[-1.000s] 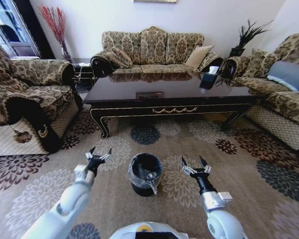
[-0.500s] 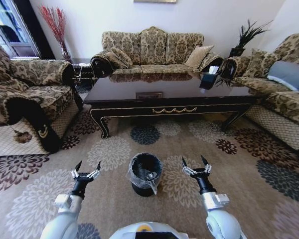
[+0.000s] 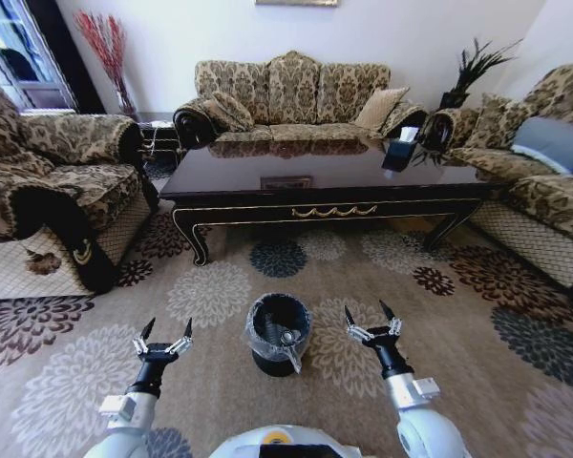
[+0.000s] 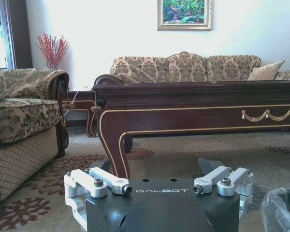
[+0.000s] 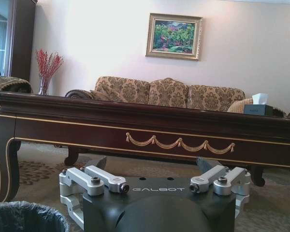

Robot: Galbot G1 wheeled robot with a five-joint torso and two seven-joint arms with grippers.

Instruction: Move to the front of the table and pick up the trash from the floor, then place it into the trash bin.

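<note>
The trash bin [image 3: 278,332], black with a clear liner, stands on the patterned floor [image 3: 220,286] in front of the dark table [image 3: 325,181]. Something small and pale, likely trash [image 3: 286,336], lies inside it. My left gripper [image 3: 168,329] hovers open to the bin's left, with nothing between its fingers. My right gripper [image 3: 366,313] hovers open to the bin's right, also holding nothing. The left wrist view shows the left gripper [image 4: 157,166] facing the table [image 4: 198,104], with the bin's rim [image 4: 280,212] beside it. The right gripper [image 5: 152,164] also faces the table [image 5: 135,125], beside the bin [image 5: 24,220].
Patterned sofas ring the table: one at the left [image 3: 48,191], one behind [image 3: 296,95], one at the right [image 3: 544,172]. A tissue box [image 3: 399,153] sits on the table's far right. Open carpet lies on both sides of the bin.
My left arm has drawn back toward my body, so its open gripper now sits farther from the table. The right gripper has barely moved.
</note>
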